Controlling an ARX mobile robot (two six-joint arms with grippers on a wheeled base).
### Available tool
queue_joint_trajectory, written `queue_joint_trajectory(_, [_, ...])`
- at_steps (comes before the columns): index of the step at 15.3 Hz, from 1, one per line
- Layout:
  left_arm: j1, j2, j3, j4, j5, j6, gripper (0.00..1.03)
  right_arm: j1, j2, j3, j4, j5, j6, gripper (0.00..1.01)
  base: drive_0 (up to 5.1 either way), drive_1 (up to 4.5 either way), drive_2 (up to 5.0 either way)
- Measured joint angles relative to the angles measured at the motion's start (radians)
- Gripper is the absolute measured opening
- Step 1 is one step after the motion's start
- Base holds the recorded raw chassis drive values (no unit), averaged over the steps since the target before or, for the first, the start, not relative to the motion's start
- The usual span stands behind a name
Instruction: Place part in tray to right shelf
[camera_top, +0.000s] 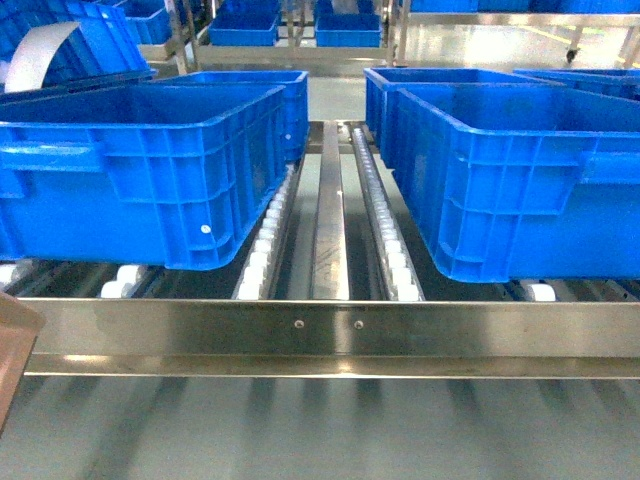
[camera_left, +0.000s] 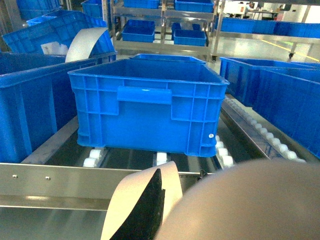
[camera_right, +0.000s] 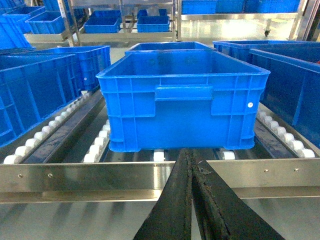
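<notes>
Two black fingers of the right gripper (camera_right: 192, 165) sit pressed together right at the lens, jaws closed with nothing between them. On the left wrist camera, the left gripper (camera_left: 150, 210) shows one dark finger against a cream curved surface, the part (camera_left: 131, 197), it seems; whether those jaws clamp it I cannot tell. Just past both comes the right shelf's steel front rail (camera_top: 320, 330), then white rollers (camera_top: 385, 240), then big blue crates (camera_top: 130, 170) riding the tracks. The cream part is visible in the left wrist and head views.
</notes>
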Motion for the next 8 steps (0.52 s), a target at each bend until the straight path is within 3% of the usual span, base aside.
queue_joint_trajectory(2, [0.0,0.0,0.0,0.0,0.0,0.0,0.14,0.0,-0.028,0.0,-0.035,0.0,0.0,0.02,0.0,0.0,0.0])
queue_joint_trajectory(3, [0.0,0.0,0.0,0.0,0.0,0.0,0.14,0.0,-0.131,0.001,-0.186,-0.003,0.0,0.02,0.0,0.0,0.0])
queue_joint_trajectory(8, [0.0,0.0,0.0,-0.001,0.001,0.0,0.14,0.0,-0.187,0.001,-0.192,0.0,0.001,0.02,0.0,0.0,0.0])
